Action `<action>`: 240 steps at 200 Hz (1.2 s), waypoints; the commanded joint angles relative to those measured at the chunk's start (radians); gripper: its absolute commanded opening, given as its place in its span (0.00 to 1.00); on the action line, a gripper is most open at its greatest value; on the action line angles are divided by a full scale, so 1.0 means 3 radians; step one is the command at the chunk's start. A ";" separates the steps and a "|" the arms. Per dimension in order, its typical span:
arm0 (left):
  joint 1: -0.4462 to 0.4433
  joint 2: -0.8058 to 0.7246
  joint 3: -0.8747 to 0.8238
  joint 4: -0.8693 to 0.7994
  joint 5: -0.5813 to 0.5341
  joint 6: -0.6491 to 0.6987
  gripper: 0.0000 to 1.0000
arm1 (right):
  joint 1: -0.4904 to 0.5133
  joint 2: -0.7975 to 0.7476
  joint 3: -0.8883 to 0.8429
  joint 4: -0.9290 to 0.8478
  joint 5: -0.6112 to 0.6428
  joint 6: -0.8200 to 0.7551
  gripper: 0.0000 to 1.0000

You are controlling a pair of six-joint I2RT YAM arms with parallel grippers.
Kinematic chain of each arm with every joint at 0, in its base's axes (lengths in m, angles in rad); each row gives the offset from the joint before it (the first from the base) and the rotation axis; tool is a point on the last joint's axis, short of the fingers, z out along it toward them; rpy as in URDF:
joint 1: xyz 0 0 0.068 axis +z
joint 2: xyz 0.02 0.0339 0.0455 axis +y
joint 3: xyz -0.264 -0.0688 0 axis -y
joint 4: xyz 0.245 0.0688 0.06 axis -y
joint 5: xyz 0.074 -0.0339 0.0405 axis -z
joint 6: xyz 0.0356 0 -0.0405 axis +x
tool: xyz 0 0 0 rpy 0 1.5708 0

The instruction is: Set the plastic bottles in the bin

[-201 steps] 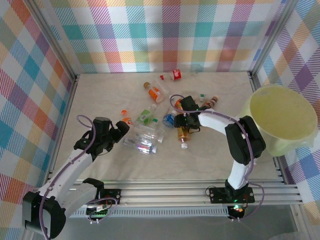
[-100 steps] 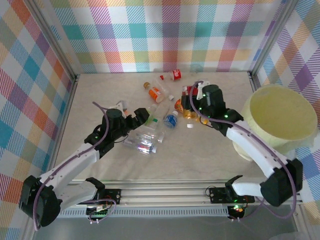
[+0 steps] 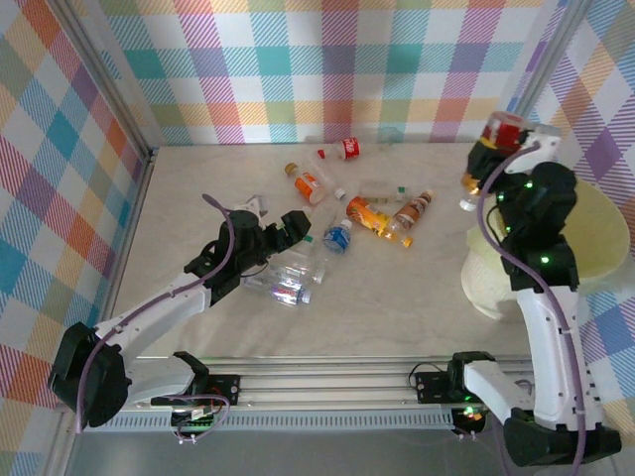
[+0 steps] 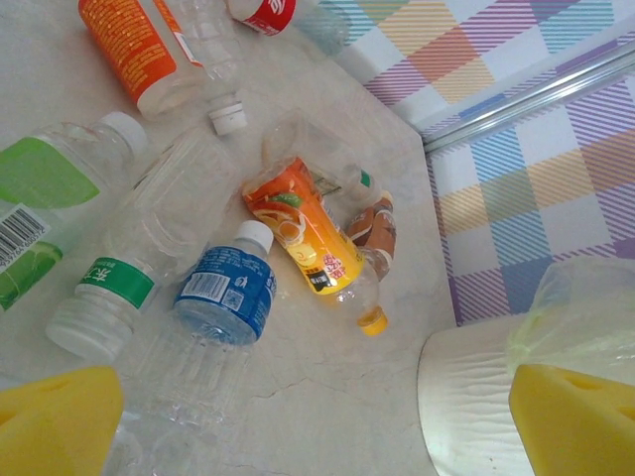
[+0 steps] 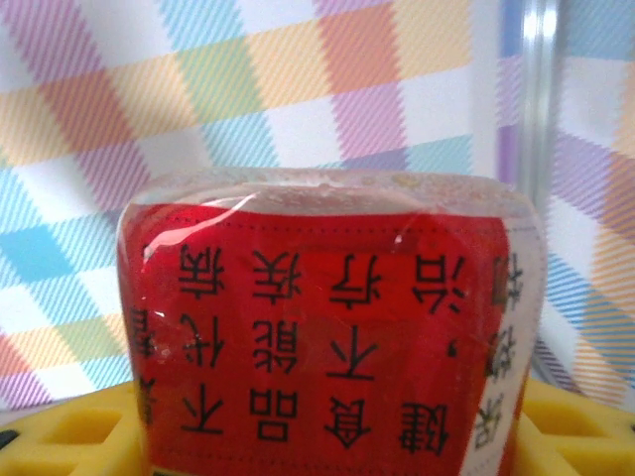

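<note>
Right end effector [image 3: 491, 154], clenched on a red-labelled bottle [image 5: 327, 337], holds it raised, the bin [image 3: 601, 230] beside and below, presumably for dropping; left end effector [image 3: 284, 231] released.

Red-labelled bottle [image 5: 327, 327] up close: clear plastic, glossy, and the film label is shiny too. My left pads [image 4: 55, 421] look matt yellow, rubbery (or foam, hard to tell). Table [image 4: 327, 387] is smooth, pale, stone-patterned, low sheen. Bin [image 3: 607, 213]: smooth cream plastic. Front rails [image 3: 347, 382]: brushed metal.

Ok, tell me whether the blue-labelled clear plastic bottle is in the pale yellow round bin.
No, the blue-labelled bottle lies on the table apart from the bin.
</note>
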 commanded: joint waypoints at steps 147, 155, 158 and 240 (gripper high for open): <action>-0.0042 -0.0033 0.0235 -0.0876 -0.0844 -0.0294 1.00 | -0.1976 0.0143 -0.0662 -0.0420 -0.1398 0.0957 0.56; -0.0043 -0.0032 0.0235 -0.0893 -0.0860 -0.0299 1.00 | -0.1976 0.0174 -0.0704 -0.0335 -0.1504 0.1000 0.56; -0.0044 -0.0028 0.0232 -0.0901 -0.0867 -0.0299 1.00 | -0.1976 0.0185 -0.0716 -0.0310 -0.1540 0.1017 0.56; -0.0044 0.0130 0.0262 -0.0989 -0.0976 -0.0583 1.00 | -0.1976 0.0653 -0.1113 0.0575 -0.2162 0.1274 0.65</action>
